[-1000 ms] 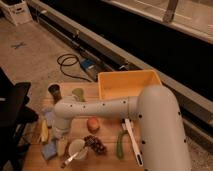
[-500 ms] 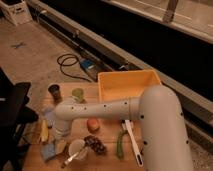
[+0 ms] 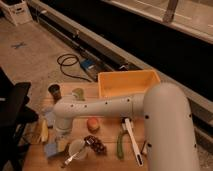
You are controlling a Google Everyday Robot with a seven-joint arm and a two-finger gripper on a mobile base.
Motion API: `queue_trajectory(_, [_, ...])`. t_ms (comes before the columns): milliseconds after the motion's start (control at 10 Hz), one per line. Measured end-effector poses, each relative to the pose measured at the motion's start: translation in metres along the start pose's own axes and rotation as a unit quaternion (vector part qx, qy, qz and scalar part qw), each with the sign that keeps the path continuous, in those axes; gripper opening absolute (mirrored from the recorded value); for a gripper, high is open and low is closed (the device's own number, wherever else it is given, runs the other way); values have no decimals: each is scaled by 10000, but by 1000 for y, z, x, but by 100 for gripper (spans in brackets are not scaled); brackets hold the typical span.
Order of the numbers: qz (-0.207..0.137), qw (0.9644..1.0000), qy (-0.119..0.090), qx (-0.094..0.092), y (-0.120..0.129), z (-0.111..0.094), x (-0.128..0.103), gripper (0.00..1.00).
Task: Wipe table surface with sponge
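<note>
The wooden table (image 3: 107, 160) holds many small items. A blue pad with a tan piece beside it, likely the sponge (image 3: 53, 148), lies at the front left. My arm reaches from the right across the table. The gripper (image 3: 60, 132) points down at the left side, just above and behind the sponge. I cannot tell whether it touches the sponge.
A yellow bin (image 3: 127, 82) stands at the back right. Also on the table are a dark cup (image 3: 54, 91), a green cup (image 3: 77, 93), a peach (image 3: 92, 124), grapes (image 3: 96, 144), a white cup with spoon (image 3: 77, 149), a cucumber (image 3: 120, 144), a white brush (image 3: 132, 141) and a banana (image 3: 44, 131). A black chair (image 3: 15, 107) stands at the left.
The arm's end has shifted slightly over the table's left side. The sponge has moved slightly; the other objects have not moved.
</note>
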Motion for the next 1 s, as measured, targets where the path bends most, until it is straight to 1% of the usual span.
queue_trajectory(300, [327,9994,105,-40,-7,-8,23,0])
queue_trajectory(500, [472,9987,195,-13,-17,-15,35,0])
queue_trajectory(700, [473,9985,274,7,-29,-16,35,0])
queue_trajectory(900, [379,9989,278,27,-41,-14,32,0])
queue_trajectory(1000, [295,9993,245,22,-48,-9,25,0])
